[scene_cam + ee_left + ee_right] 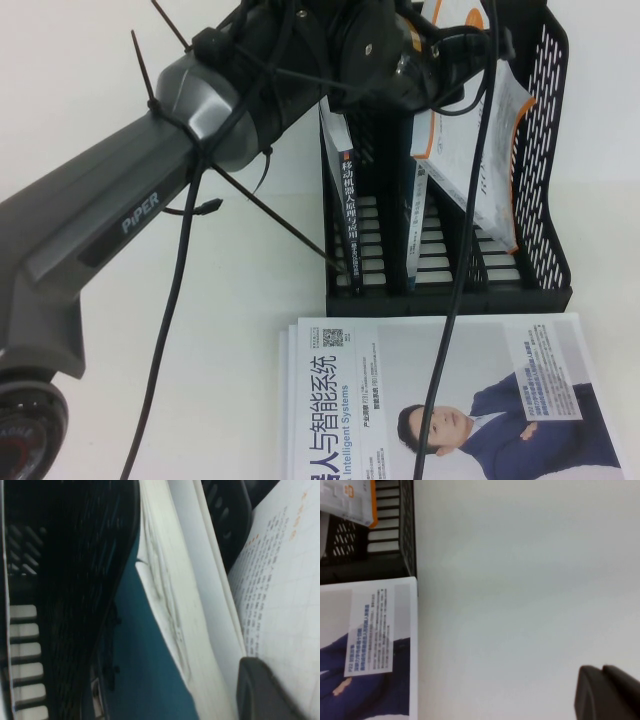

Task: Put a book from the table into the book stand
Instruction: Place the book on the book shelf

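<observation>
So your left hand is way up at the far end, buried in the top of the book stand; from the high view you can't actually see its fingers, and the left wrist view only gives you one dark finger pad resting against a printed page, so I can't tell if it's gripping or loose; looks like it's right among the leaning books though.

The thing that matters: the book on the table lies flat on the near side, touching or just beside the stand's front edge, long axis running left to right, cover up with the portrait on it; it sits near and below the left hand, so you'd have to pull back toward yourself to reach it; the stand's slots run near to far, so the book needs turning upright and spine-in.

The right hand hangs over bare white table off to the right of that book; can't tell its opening either; I'd guess it's the closer one to the book's right edge.

Room: the left slot has one upright book, the middle and right slots hold leaning ones; tight, honestly.
</observation>
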You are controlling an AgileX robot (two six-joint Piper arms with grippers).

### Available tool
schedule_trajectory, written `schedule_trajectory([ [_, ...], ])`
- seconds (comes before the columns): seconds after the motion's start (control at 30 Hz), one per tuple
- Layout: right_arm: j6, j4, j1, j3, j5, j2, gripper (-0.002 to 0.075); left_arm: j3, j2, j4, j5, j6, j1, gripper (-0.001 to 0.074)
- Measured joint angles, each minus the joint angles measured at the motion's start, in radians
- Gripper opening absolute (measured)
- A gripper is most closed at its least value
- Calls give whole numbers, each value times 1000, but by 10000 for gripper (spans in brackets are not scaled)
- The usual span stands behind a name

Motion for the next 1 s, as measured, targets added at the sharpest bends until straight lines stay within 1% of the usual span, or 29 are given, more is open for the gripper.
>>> schedule_trajectory([
  [0.23, -5, 0, 0, 0, 0, 0, -3, -10, 9, 0, 26, 7, 0, 102],
  [0.57, -17, 8, 0, 0, -17, 0, -3, -19, 9, -39, 95, 158, -2, 102],
  [0.8, -17, 15, 0, 0, -22, 0, -3, -41, 9, -61, 171, 197, -52, 102],
  [1.0, -19, 17, 0, 0, -22, 0, -3, -138, 33, 78, 263, 155, -115, 102],
])
